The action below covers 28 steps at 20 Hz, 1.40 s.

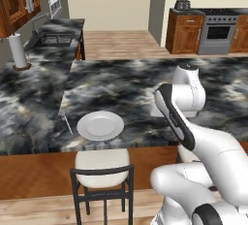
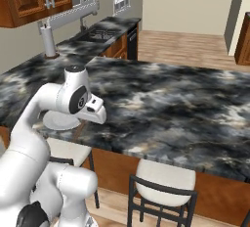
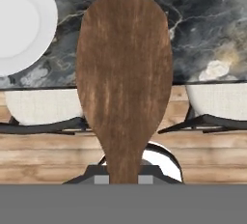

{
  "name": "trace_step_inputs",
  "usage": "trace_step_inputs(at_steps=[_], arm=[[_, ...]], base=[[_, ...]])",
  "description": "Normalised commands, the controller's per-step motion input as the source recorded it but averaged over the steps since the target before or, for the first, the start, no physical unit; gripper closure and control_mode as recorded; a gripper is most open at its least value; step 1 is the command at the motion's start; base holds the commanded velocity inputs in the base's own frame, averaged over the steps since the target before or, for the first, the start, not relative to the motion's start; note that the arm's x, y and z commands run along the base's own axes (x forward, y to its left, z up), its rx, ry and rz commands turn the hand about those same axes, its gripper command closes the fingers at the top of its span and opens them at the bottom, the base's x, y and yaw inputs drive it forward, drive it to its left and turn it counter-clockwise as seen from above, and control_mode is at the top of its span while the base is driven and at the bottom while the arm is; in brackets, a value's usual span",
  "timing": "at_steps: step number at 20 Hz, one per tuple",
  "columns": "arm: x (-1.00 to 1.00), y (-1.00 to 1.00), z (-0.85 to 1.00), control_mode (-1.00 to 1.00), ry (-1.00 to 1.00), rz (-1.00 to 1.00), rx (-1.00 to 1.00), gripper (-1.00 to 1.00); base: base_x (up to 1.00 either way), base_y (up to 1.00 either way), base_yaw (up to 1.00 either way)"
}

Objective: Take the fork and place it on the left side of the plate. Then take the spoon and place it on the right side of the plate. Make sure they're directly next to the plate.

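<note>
The brown wooden spoon [image 3: 124, 73] stands close in the hand view, its broad bowl up and its handle running down into my gripper [image 3: 123, 178], which is shut on it. The spoon hangs over the front edge of the dark marble counter [image 3: 202, 25], to the right of the white plate [image 3: 19, 25]. From the left base view the plate [image 1: 85, 131] sits near the counter's front edge, and the thin silver fork [image 1: 66, 123] lies just left of it. My arm hides part of the plate [image 2: 56, 122] in the right base view, and the hand [image 2: 93, 111] is beside it.
Two cushioned stools [image 3: 41, 107] [image 3: 217, 100] stand under the counter's front edge, one below the plate [image 1: 101, 166]. A paper towel roll [image 1: 18, 50] and a sink [image 1: 55, 37] are at the far left. A stove [image 1: 218, 30] stands at the back right.
</note>
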Motion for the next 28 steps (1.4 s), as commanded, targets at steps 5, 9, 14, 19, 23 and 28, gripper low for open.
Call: trace_step_inputs(at_steps=[5, 9, 14, 19, 23, 28], arm=[[0.90, 0.32, -0.25, -1.00, 0.00, -0.18, 0.00, 1.00], [0.54, 0.20, -0.44, -1.00, 0.00, -0.13, 0.00, 1.00], [0.32, 0.00, -0.51, -1.00, 0.00, -0.08, 0.04, 1.00], [0.44, 0.00, -0.44, -1.00, 0.00, -0.05, 0.06, 1.00], [0.66, 0.01, -0.24, -1.00, 0.00, -0.03, 0.05, 1.00], [0.51, 0.07, -0.12, -1.00, 0.00, -0.01, 0.01, 1.00]], base=[[0.00, 0.00, 0.00], [0.00, 0.00, 0.00], [0.00, 0.00, 0.00], [0.00, 0.00, 0.00], [0.00, 0.00, 0.00], [0.00, 0.00, 0.00]])
